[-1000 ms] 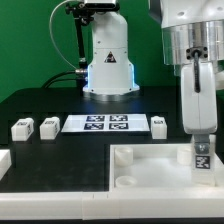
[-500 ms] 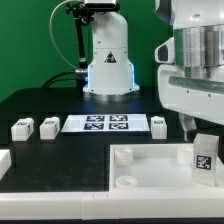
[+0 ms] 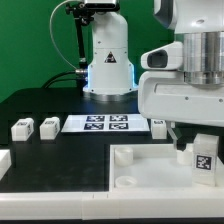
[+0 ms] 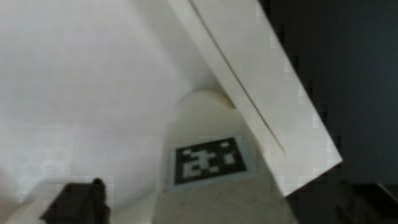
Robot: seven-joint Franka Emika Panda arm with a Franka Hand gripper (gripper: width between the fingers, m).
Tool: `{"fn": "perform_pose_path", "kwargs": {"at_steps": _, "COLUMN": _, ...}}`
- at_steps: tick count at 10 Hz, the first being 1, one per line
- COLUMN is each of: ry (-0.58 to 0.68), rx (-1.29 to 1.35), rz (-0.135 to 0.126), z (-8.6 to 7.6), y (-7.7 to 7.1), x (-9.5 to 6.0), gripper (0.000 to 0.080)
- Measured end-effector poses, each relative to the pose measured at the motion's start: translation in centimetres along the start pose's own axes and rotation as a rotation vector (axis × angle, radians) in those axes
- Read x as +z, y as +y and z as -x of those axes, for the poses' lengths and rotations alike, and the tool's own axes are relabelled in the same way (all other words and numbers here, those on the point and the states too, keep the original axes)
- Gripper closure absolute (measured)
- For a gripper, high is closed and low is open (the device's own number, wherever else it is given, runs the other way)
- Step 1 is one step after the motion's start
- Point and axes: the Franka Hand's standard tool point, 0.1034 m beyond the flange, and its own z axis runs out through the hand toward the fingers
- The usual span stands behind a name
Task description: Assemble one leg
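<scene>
A white leg (image 3: 203,158) with a black-and-white tag stands in the corner socket of the big white tray-like part (image 3: 150,172), at the exterior view's right. My gripper (image 3: 200,140) is over it, hand turned broadside, with one dark finger (image 3: 178,135) a little to the leg's left and apart from it. In the wrist view the leg (image 4: 214,160) rises between the two dark fingertips (image 4: 75,203), with a gap at each side. The gripper (image 4: 214,205) is open around the leg. Three more legs (image 3: 21,128) (image 3: 47,126) (image 3: 158,125) lie on the black table.
The marker board (image 3: 105,123) lies between the loose legs. The arm's base (image 3: 108,60) stands behind it. Another white part (image 3: 4,160) shows at the exterior view's left edge. The tray's raised wall (image 4: 267,90) runs close beside the leg.
The hand has turned about a quarter turn over the leg, from narrow-on to broadside. The leg's tag still faces the same way and the leg stays in its socket.
</scene>
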Motion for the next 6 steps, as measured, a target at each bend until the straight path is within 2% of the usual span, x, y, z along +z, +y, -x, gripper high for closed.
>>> {"fn": "perform_pose_path", "kwargs": {"at_steps": 1, "ry": -0.003, "rx": 0.045, "rz": -0.003, "z": 0.06, "y": -0.05, "x": 0.02, "gripper": 0.0269}}
{"fn": "perform_pose_path", "kwargs": {"at_steps": 2, "ry": -0.012, "rx": 0.193, "rz": -0.011, "z": 0.24, "y": -0.17, "x": 0.05, "gripper": 0.0452}}
{"fn": "perform_pose_path", "kwargs": {"at_steps": 3, "ry": -0.014, "rx": 0.287, "rz": -0.011, "z": 0.22, "y": -0.16, "x": 0.05, "gripper": 0.0508}}
{"fn": "perform_pose_path", "kwargs": {"at_steps": 6, "ry": -0.029, "rx": 0.790, "rz": -0.022, "z": -0.04, "y": -0.25, "x": -0.12, "gripper": 0.0508}}
